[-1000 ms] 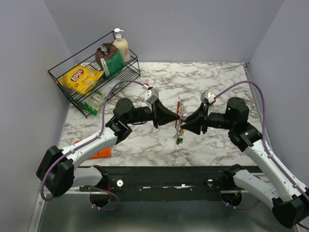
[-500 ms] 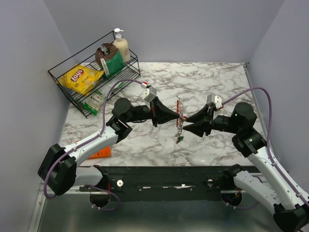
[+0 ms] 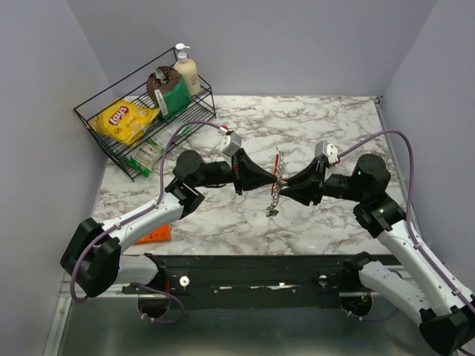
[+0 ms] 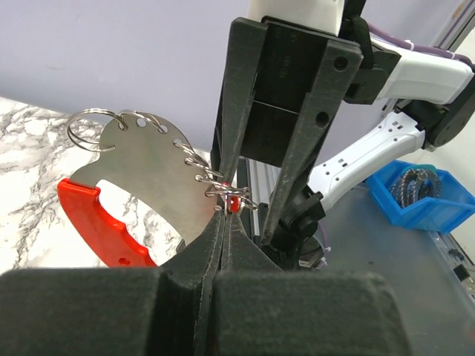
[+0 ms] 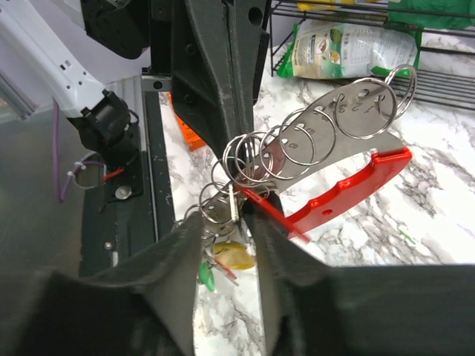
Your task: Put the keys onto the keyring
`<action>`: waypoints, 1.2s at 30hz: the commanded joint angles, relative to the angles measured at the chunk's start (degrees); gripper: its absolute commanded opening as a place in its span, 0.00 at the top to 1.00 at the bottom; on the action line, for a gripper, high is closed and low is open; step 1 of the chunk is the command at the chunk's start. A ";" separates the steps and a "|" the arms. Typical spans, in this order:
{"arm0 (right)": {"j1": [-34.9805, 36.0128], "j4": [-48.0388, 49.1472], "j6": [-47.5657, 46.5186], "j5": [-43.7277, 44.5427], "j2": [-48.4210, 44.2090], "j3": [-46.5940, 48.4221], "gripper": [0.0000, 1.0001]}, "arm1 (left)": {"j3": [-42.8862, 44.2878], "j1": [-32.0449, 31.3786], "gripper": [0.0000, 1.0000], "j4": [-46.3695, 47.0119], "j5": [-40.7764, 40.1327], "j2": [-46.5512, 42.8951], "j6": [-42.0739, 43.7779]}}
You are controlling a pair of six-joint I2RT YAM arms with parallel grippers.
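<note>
While left claw (image 4: 225, 222) pinches keyring (image 4: 148, 170), right claw (image 5: 225, 219) half-spread around keys (image 5: 231, 256), grip unclear.

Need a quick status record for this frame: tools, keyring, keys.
left tool: shut on the keyring's plate edge
right tool: jaws apart around rings and keys; grip unclear
keyring: red handle, steel plate
rings: row along the plate edge
keys: yellow and green ones hanging below the rings
</note>
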 commanded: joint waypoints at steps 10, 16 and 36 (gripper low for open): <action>-0.32 2.06 0.13 -2.43 -0.58 -0.09 0.99 | -0.59 0.06 1.00 7.60 1.42 0.31 -1.97; -0.32 2.06 0.22 -2.70 -0.76 -1.32 0.99 | -1.38 0.06 1.00 12.87 1.51 0.57 -4.34; -0.32 1.10 0.40 -8.15 2.15 -0.71 0.72 | -1.82 0.15 1.00 26.60 1.69 3.30 -10.33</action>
